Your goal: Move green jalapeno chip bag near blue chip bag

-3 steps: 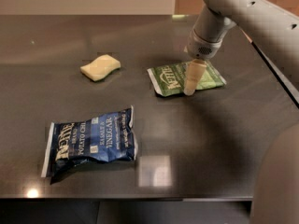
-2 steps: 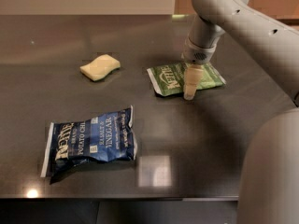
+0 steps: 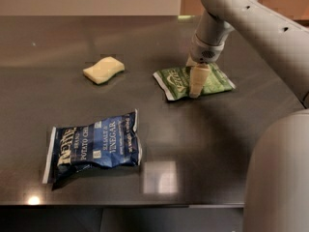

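The step in hand looks like the pick-up of the small flat bright-green crinkly jalapeno chip bag (image 3: 175, 84), which lies flat on the dark glossy surface (image 3: 207, 144) at the right of the scene, well apart from the dark navy puffy chip bag with white lettering (image 3: 94, 146) that sits toward the near left. The pale cream end effector (image 3: 198, 81) points straight down from the grey arm (image 3: 251, 18) and sits on or just over the middle of the green bag, its tip near the bag's near edge. It is closed or closing on the bag, but whether it is clenched yet cannot be told from this view. The bag shows no lift or crumple, so the carrying has probably not begun. The next move calls for a firm hold on the thin crinkly film, a small lift to free it from the surface, then a travel toward the near left, with the bag set down just beside the navy bag. That path should pass in front of the pale yellow wavy sponge (image 3: 103, 70), which lies at the far left, about level with the green bag. Against the frame from a second ago, both bags and the sponge lie where they were and the end effector is at the same spot, but the arm's upper part has swung and the robot's pale bulk fills more of the lower right corner.
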Controlling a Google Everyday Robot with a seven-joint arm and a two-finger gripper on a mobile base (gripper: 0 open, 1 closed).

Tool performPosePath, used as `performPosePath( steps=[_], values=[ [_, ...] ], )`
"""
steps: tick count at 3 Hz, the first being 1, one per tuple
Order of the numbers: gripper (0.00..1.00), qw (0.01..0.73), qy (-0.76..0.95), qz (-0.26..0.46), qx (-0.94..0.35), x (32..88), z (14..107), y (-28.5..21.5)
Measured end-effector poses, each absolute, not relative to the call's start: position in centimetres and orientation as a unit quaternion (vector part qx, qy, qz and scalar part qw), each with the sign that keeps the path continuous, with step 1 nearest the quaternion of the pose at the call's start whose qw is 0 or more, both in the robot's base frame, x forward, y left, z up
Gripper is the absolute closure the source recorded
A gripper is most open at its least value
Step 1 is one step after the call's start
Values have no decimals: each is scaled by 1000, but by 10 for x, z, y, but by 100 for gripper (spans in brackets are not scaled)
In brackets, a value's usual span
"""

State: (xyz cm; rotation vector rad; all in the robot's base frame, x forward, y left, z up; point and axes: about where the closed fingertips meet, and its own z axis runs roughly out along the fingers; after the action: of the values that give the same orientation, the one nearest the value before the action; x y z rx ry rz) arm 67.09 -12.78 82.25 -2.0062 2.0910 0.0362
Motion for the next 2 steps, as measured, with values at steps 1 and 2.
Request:
performPosePath(
  steps=[1,2],
  values=[
    [65,122,716,13,-687,671,827,-128],
    [88,122,716,13,-687,671,830,-128]
  ],
)
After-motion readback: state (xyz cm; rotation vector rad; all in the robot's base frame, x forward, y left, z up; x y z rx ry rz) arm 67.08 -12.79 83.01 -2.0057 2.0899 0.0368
